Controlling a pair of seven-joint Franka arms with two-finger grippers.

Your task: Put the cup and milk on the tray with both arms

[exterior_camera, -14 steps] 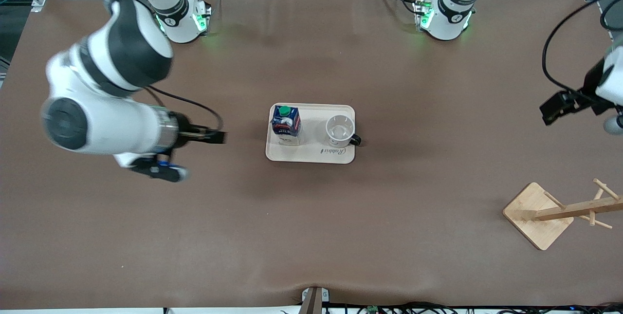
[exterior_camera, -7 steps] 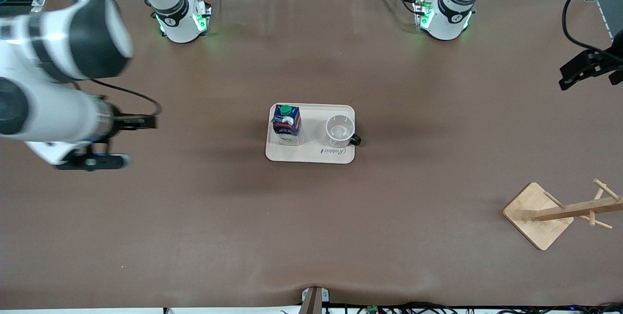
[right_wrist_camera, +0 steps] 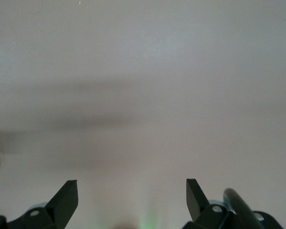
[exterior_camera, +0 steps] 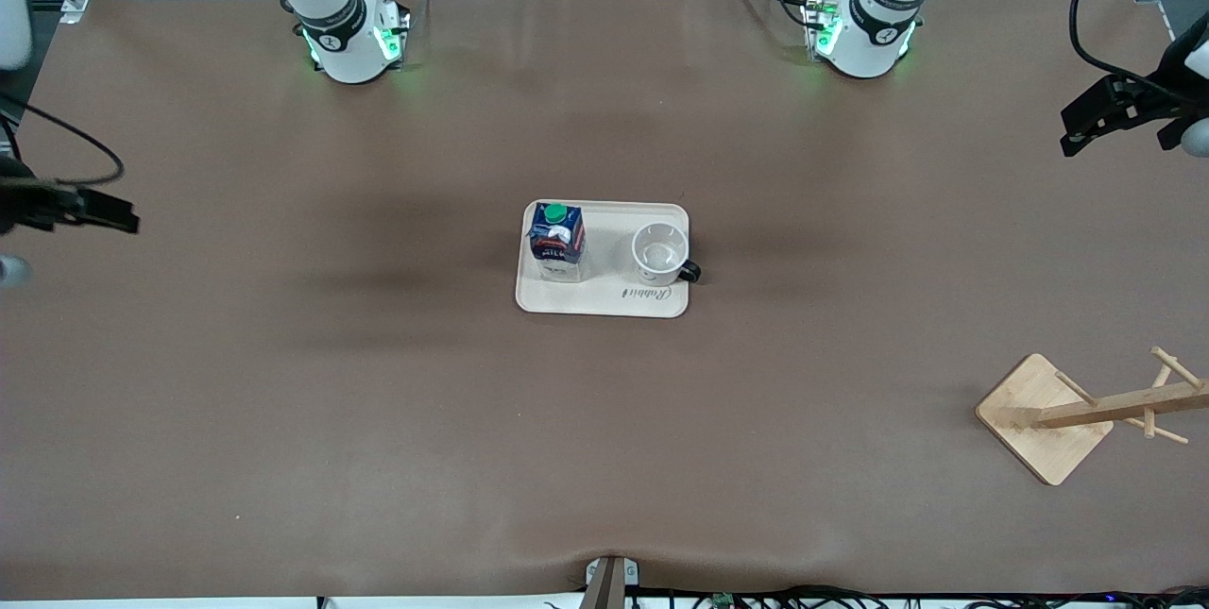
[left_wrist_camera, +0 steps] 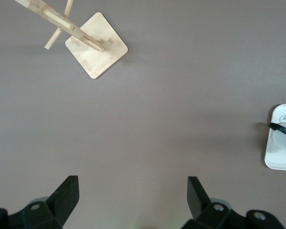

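The cream tray [exterior_camera: 604, 299] lies at the table's middle. The dark-blue milk carton [exterior_camera: 555, 239] with its green cap stands upright on the tray's end toward the right arm. The white cup [exterior_camera: 658, 252] stands upright on the tray's other end, its black handle over the tray's edge. My right gripper [exterior_camera: 104, 211] is open and empty, up over the table's edge at the right arm's end. My left gripper [exterior_camera: 1086, 123] is open and empty, up over the left arm's end. The left wrist view shows the tray's corner [left_wrist_camera: 281, 138] and the cup's handle [left_wrist_camera: 279, 128].
A wooden mug rack [exterior_camera: 1086, 413] on a square base stands near the front camera at the left arm's end; it also shows in the left wrist view [left_wrist_camera: 96, 51]. The two arm bases [exterior_camera: 349, 33] stand along the table's edge farthest from the front camera.
Both arms have drawn away from the tray: the right gripper moved out toward its table end, the left gripper moved a little toward the table's edge farthest from the front camera. The cup and milk have not moved.
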